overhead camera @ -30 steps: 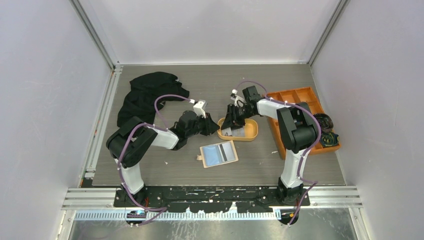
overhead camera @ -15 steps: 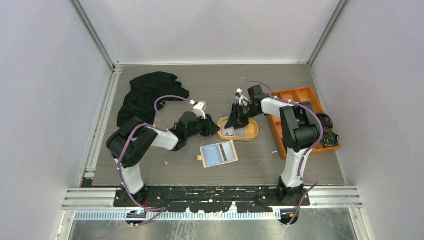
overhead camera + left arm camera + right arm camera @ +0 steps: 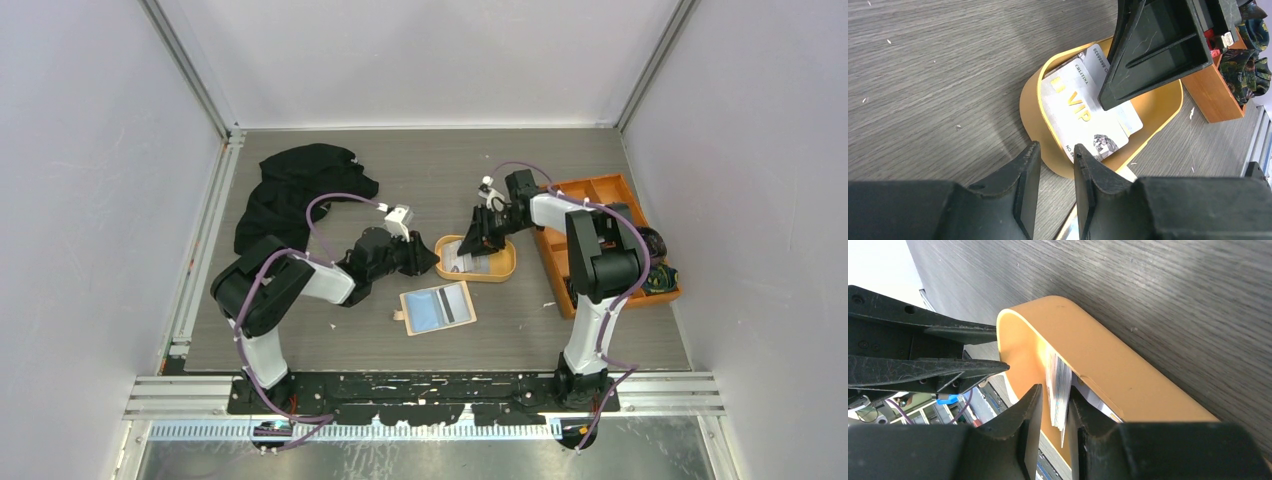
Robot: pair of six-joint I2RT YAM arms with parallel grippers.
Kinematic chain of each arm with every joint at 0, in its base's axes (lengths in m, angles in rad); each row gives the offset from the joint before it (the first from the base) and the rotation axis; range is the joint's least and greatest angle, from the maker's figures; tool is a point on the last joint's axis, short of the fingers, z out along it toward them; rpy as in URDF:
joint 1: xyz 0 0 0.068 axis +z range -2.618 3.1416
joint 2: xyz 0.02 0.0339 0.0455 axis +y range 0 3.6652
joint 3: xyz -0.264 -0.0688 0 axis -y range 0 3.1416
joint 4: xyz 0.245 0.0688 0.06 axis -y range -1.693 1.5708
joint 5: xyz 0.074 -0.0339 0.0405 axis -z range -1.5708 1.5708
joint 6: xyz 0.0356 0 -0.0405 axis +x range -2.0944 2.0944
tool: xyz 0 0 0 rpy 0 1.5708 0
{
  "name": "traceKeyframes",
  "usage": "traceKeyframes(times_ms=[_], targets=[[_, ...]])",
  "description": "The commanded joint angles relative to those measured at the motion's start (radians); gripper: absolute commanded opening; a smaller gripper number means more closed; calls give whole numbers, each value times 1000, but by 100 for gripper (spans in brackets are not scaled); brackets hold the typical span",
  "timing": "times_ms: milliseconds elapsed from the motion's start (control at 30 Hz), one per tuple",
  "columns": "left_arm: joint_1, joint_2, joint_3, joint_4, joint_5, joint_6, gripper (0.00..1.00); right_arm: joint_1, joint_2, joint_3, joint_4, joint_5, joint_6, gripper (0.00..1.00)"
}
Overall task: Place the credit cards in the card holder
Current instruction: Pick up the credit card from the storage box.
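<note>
Right tool (image 3: 1055, 392) straddles credit cards (image 3: 1058, 375) in orange tray (image 3: 1108, 365), perhaps gripping.

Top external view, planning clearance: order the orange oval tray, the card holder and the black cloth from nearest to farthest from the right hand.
1. Orange oval tray, directly under the right hand.
2. Card holder, toward the arm bases.
3. Black cloth, far left.

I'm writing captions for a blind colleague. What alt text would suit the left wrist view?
An orange oval tray on a grey table holds silver cards, one marked VIP, with the right tool reaching in over them. The left tool sits in front, fingers slightly apart.
</note>
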Motion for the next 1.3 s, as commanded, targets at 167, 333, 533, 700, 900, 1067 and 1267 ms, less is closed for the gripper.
traceKeyframes(times_ms=[167,333,533,700,900,1067,1267], targets=[[-3,-46,-15,71,-19,30,32,-28,-30,28,10,-40,2,27],[-2,-49,-19,77,-19,31,32,-40,-34,27,8,-25,2,23],[-3,-54,-25,86,-20,33,32,-52,-40,25,-1,-9,-4,11],[-2,-61,-40,106,-26,36,32,-61,-57,30,-30,15,-41,1],[-3,-90,-96,196,-44,49,33,-97,-121,39,-119,69,-153,1],[-2,-139,-183,309,-81,73,34,-110,-162,80,-217,92,-266,1],[-2,-168,-275,487,-86,51,48,-112,-260,90,-277,16,-392,1]])
